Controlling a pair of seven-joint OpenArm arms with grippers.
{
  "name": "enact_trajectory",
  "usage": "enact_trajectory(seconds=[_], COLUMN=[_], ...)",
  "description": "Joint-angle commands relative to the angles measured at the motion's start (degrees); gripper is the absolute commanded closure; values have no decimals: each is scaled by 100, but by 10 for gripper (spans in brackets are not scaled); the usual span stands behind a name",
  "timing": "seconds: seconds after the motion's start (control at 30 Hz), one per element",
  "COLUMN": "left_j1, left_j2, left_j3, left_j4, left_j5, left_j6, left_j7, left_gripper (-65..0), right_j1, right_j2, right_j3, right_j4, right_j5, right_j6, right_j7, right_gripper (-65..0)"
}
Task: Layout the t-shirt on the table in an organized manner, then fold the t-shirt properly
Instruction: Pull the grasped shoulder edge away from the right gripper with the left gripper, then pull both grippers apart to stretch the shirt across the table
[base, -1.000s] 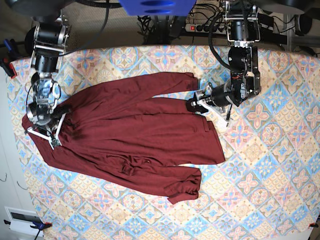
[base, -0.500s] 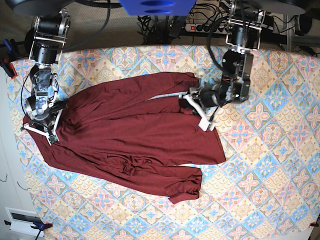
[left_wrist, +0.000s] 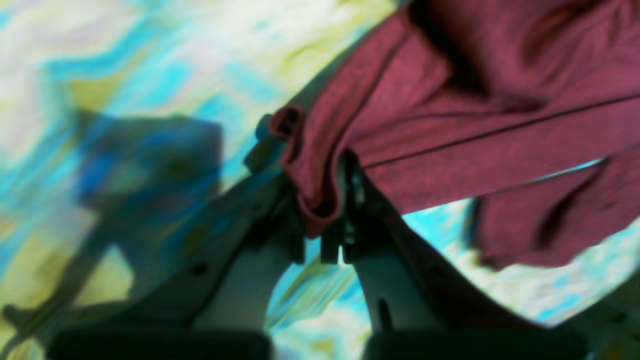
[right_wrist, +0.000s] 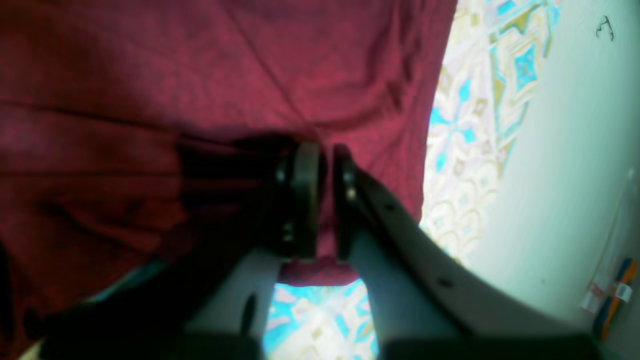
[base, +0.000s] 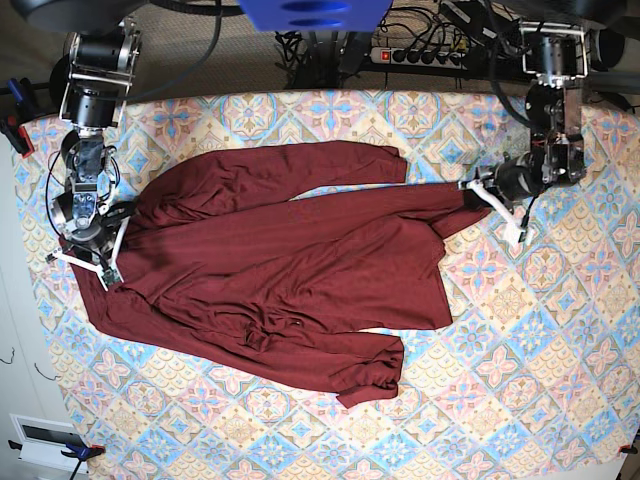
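Left gripper pulled outward stretching t-shirt corner, clamped on it, right gripper pinching hem, fingertips cloth-hidden

My base camera looks straight down over the whole surface from high up, while both wrist cameras sit close behind their hands, sharing the t-shirt with it.

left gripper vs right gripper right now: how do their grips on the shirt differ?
The left gripper pinches a bunched, rolled edge of the t-shirt; the right gripper clamps a flatter layer at the opposite end.
The left gripper's cloth is drawn out into a taut strip toward it; around the right gripper the cloth lies slack on the table.
Shared: both are shut on the t-shirt.
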Motion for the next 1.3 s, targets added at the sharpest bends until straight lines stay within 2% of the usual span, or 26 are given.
enact_trajectory(seconds=[0.0, 0.3, 0.4, 0.47, 0.57, 0.7, 0.9, 1.0, 1.1, 1.27], left_j1=[153, 971, 1006, 997, 971, 971, 900, 891, 891, 891], left_j2=[-177, -467, -458, -414, -344, -335, -326, -326, -326, -326], left_j3=[-44, -53, -264, -404, -448, -448, -545, -580, -659, -686], left_j4=[157, 895, 895, 895, 904, 904, 904, 886, 895, 895], left_j5=[307, 299, 299, 299, 299, 299, 299, 299, 299, 299], left_j6=[118, 118, 118, 118, 118, 118, 118, 118, 118, 118], left_j7=[153, 144, 144, 153, 153, 135, 135, 135, 144, 144], left_gripper=[0, 0, 0, 0, 0, 0, 0, 0, 0, 0], right_j1=[50, 15, -267, -442, -504, -504, -486, -486, -486, -486], right_j2=[122, 122, 131, 131, 140, 140, 158, 158, 158, 149], right_j3=[43, 78, 87, 87, 148, 676, 1089, 1159, 1185, 1177], right_j4=[101, 207, 620, 1025, 1385, 1508, 1491, 1491, 1482, 1218], right_j5=[-72, -64, 15, 288, 736, 1528, 3075, 3629, 3910, 3910], right_j6=[-100, -100, -100, -100, -100, -100, -100, -100, -100, -100], right_j7=[5, -338, -338, -391, -778, -1235, -1754, -1991, -2123, -2114], right_gripper=[-49, -51, -95, -153, -247, -316, -329, -330, -330, -330])
